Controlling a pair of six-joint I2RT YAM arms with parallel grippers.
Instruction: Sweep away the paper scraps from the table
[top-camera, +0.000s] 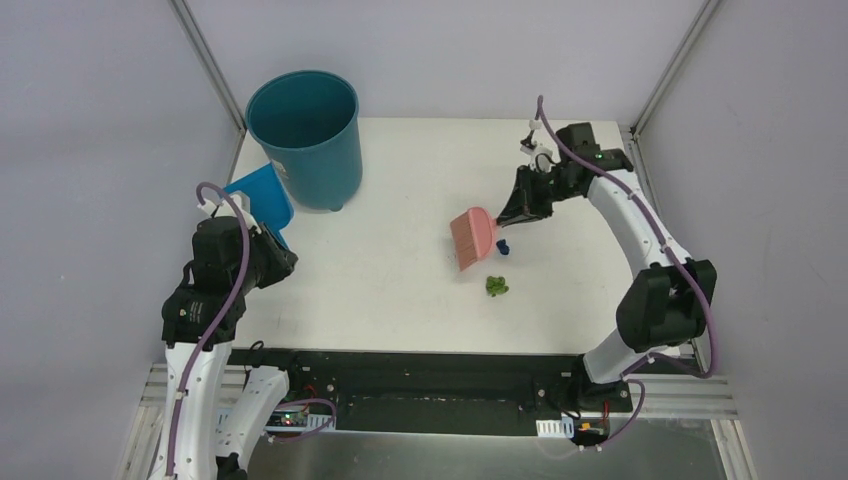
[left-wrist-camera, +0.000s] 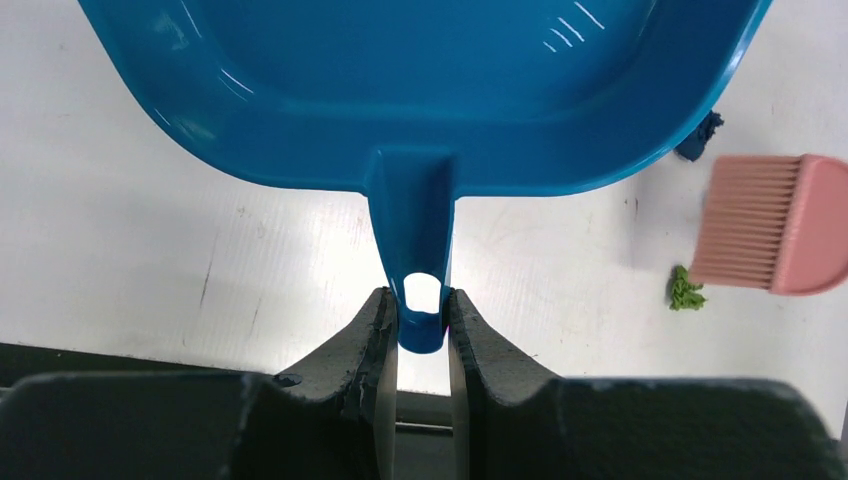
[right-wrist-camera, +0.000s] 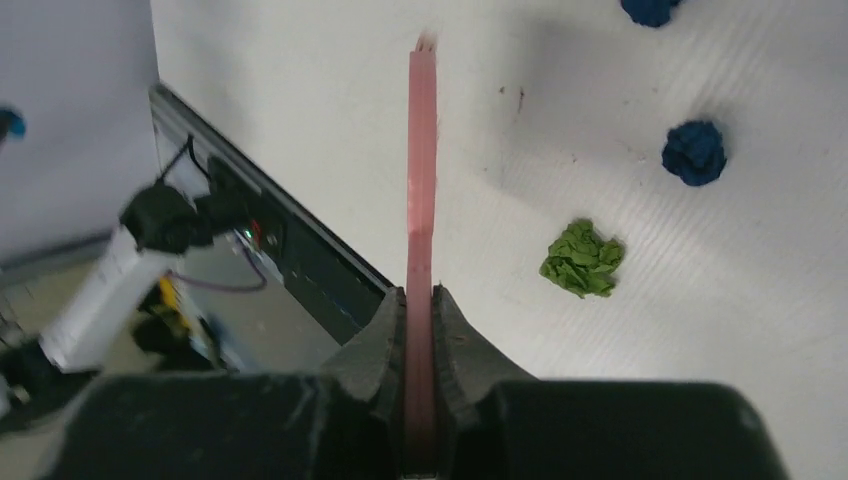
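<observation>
Three paper scraps (right-wrist-camera: 582, 260), one green and two dark blue, lie on the desk (top-camera: 400, 300) right of centre, beside the pink brush (top-camera: 472, 238) clamped in the right hand (right-wrist-camera: 421, 300). The left hand (left-wrist-camera: 422, 325) grips the blue dustpan (top-camera: 262, 195) well apart at the far left, so collecting them seems all that remains.

Plain grey walls (top-camera: 90, 150), metal corner posts (top-camera: 207, 60)

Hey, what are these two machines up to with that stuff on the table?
They are cleaning the table. The left hand grips a blue dustpan by its handle, near the bin. The right hand holds a pink brush beside a green scrap and two blue scraps, not yet swept up.
</observation>
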